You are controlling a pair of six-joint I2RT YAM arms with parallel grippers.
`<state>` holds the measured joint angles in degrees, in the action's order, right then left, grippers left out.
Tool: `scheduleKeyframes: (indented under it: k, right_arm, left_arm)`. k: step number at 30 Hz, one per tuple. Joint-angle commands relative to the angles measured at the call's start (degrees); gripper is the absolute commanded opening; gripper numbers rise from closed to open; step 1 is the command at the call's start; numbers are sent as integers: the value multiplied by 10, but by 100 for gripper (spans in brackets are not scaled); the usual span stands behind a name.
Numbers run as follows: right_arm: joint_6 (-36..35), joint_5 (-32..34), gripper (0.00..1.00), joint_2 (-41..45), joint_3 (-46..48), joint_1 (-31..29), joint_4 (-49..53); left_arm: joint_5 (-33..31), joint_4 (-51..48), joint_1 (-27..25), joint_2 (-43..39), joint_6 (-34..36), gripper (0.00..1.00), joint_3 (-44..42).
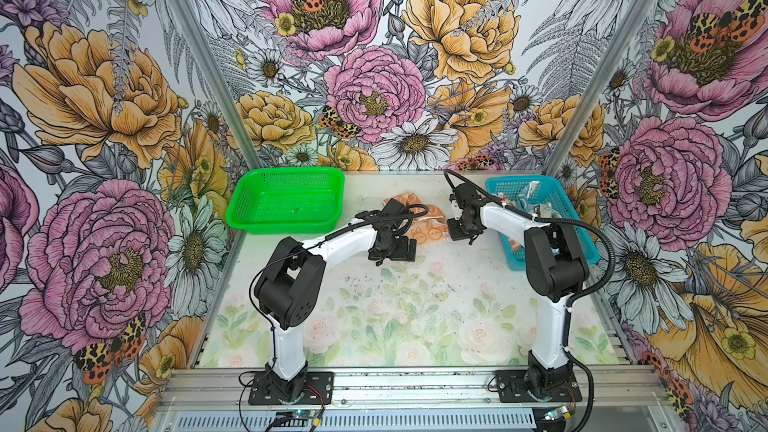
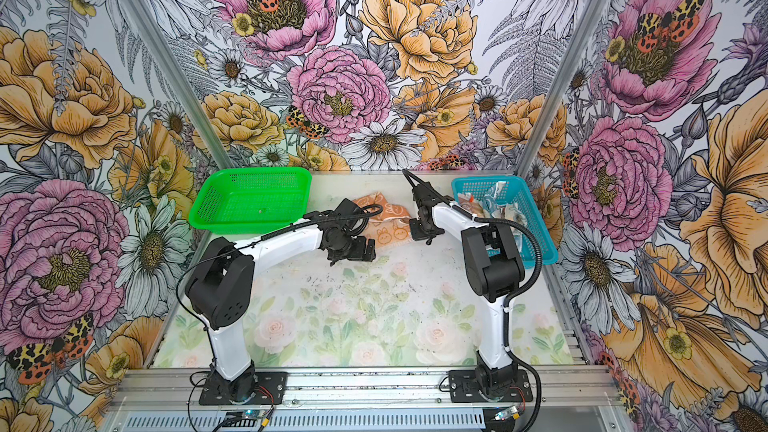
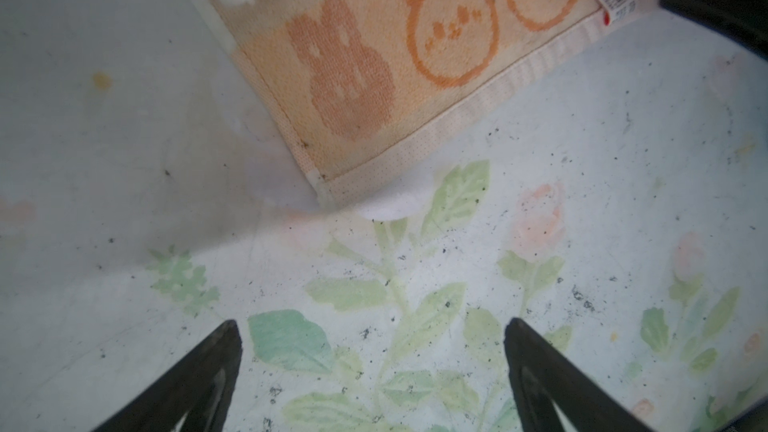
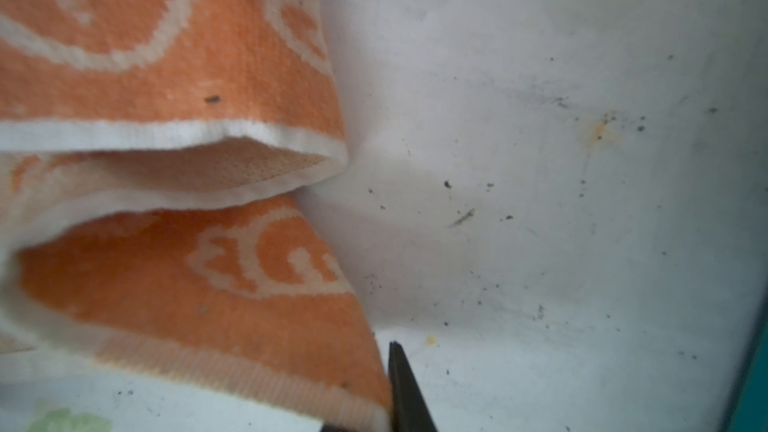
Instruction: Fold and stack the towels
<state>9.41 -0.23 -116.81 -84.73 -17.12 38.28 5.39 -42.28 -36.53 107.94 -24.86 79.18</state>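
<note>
Right gripper (image 4: 370, 413) pinches orange towel (image 4: 166, 76); blue basket (image 1: 570, 218) apparently holds towels (image 1: 527, 200).

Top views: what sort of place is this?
Probably a purpose-built robot recording booth, not a home: flower-print wall panels on aluminium posts enclose a tabletop, and two robot arms are bolted to a front rail.

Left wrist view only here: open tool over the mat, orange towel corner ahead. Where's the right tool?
Observer: Right tool sits at the orange towel's near right corner; grip unclear.
Operator: Lying flat?
Observer: No. The right wrist view shows its right edge doubled over.
Operator: Rest of the load?
Observer: Other towels are heaped in the blue basket on the right; the green basket holds none.
</note>
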Motion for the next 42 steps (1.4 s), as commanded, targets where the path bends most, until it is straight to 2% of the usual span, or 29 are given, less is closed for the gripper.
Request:
scheduleKeyframes:
  k: [1,8,13,18,22,31,36,42]
  right_arm:
    - [0,15,15,16,-20,6,-7]
    - [-6,22,22,24,-22,9,-7]
    - [-8,15,22,24,-25,10,-7]
    - [-8,12,15,28,-25,10,-7]
    - [-4,8,0,35,-24,10,-6]
    - [51,-42,0,60,12,9,-7]
    - [55,-49,0,64,25,8,-8]
    - [57,-50,0,67,26,7,-8]
  left_arm:
    - [-16,-10,-1,14,15,99,7]
    - [-19,-14,-3,20,17,99,11]
    - [-20,-14,-4,20,17,99,13]
    - [-21,-14,-5,21,16,99,12]
    - [-28,-17,-5,28,18,98,17]
    - [-55,-36,-6,81,23,87,70]
    - [-72,-39,-6,101,28,81,101]
    - [-80,-51,-8,133,36,69,129]
